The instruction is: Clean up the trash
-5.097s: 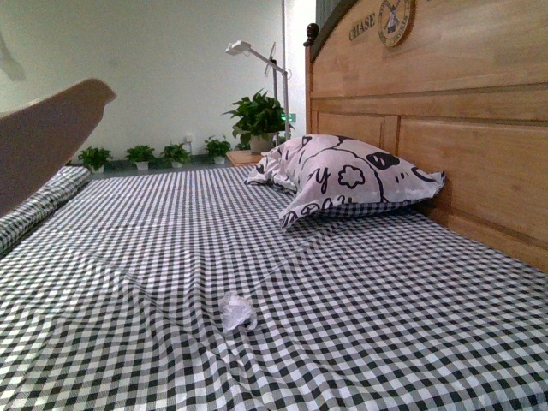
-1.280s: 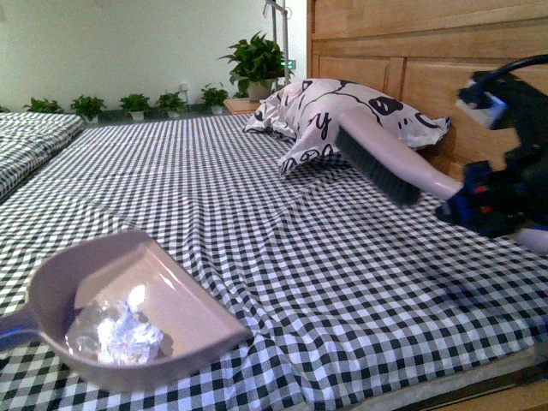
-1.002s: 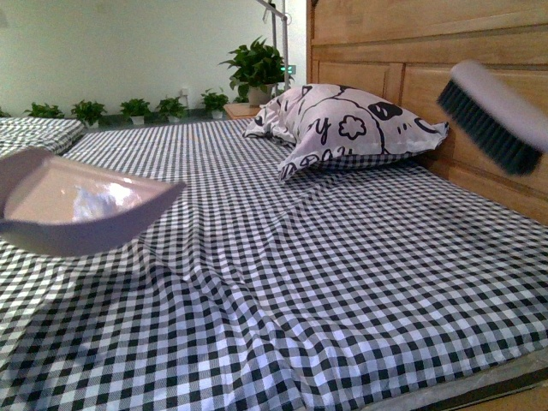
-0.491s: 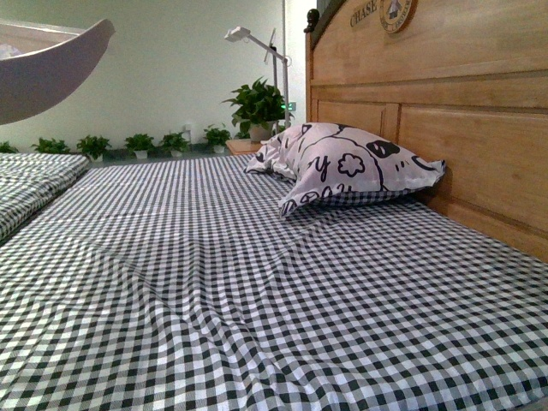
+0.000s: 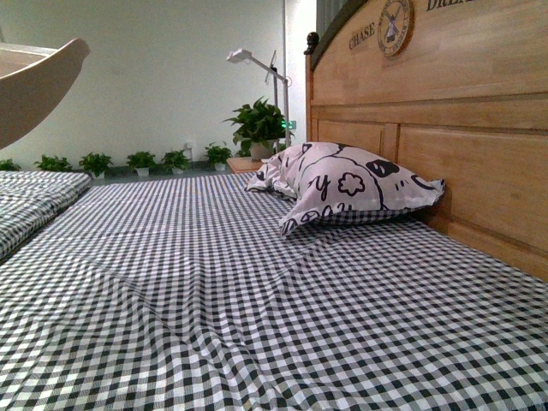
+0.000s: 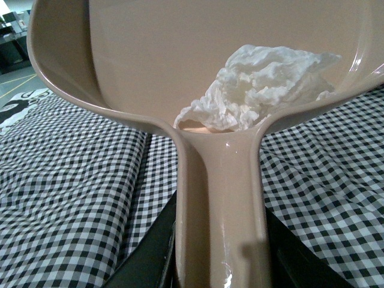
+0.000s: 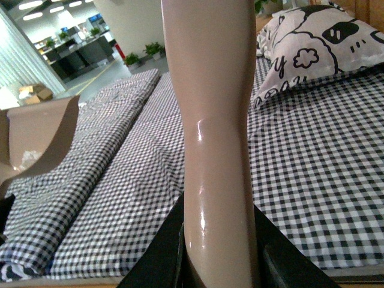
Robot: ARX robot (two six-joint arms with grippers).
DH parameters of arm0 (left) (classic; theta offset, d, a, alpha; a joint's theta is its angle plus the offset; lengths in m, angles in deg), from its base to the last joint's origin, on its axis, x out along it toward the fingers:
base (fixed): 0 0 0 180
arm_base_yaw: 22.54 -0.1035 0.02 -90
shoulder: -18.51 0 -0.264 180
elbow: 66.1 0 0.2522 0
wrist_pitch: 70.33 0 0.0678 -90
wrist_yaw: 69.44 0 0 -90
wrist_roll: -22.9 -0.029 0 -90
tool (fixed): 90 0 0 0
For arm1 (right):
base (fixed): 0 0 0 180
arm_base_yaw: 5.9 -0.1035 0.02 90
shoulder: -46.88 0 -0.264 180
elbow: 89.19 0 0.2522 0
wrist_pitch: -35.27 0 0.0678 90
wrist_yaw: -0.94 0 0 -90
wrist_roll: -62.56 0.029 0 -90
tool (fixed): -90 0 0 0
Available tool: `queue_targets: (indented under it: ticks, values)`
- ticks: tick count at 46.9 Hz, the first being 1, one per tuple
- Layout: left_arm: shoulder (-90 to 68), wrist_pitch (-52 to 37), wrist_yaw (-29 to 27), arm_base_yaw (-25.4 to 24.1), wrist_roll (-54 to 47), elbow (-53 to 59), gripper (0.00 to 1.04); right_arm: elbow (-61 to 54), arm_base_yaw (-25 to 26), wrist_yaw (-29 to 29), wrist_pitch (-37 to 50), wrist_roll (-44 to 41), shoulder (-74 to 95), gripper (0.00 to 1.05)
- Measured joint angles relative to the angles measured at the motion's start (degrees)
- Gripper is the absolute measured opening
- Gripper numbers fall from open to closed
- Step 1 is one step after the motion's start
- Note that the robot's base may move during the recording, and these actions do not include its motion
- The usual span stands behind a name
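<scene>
Checked black-and-white bedding [image 5: 257, 300] runs up to a wooden headboard [image 5: 445, 128] with one printed pillow [image 5: 347, 184] against it, potted plants and a lamp behind. No gripper fingertips show in any view: the left wrist view shows only dark jaw edges hugging the dustpan's handle [image 6: 219, 204], and the right wrist view shows the same dark edges flanking a second pinkish handle [image 7: 216, 120], probably a brush whose head is out of frame. I judge both clamped on their handles, though how tightly cannot be told. Outward from the left handle, the dustpan [image 6: 198, 54] is tipped so its contents rest toward the handle end, and the trash [image 6: 264, 84], a crumpled white paper wad, lies there. From the front only a corner of the dustpan [image 5: 38, 90] shows, raised above the bed at the left, its contents hidden, and no litter lies on the visible sheet. The right wrist view catches the dustpan [image 7: 36, 138] from the side with a speck of white inside. Collection looks done; emptying the pan somewhere, with no bin in sight, appears to remain.
</scene>
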Motion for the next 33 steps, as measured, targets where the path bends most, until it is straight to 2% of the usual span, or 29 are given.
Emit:
queue_targets:
  ticks: [3, 13, 21, 33]
  values:
    - [1.62, 0.85, -0.79, 0.52, 0.2, 0.81, 0.26, 0.04, -5.14, 5.53, -0.7, 2.27, -1.01, 0.19]
    - [5.62, 3.06, -3.19, 2.99, 1.42, 2.64, 0.26, 0.07, -14.16, 16.59, -2.56, 4.76, -2.64, 0.19]
    - [6.27, 3.54, -3.3, 3.65, 2.45, 2.95, 0.26, 0.07, -14.38, 19.15, -3.56, 4.76, -2.6, 0.19]
    - [6.34, 3.54, -3.37, 3.65, 2.54, 2.95, 0.26, 0.07, -14.29, 19.17, -3.63, 4.76, -2.6, 0.19]
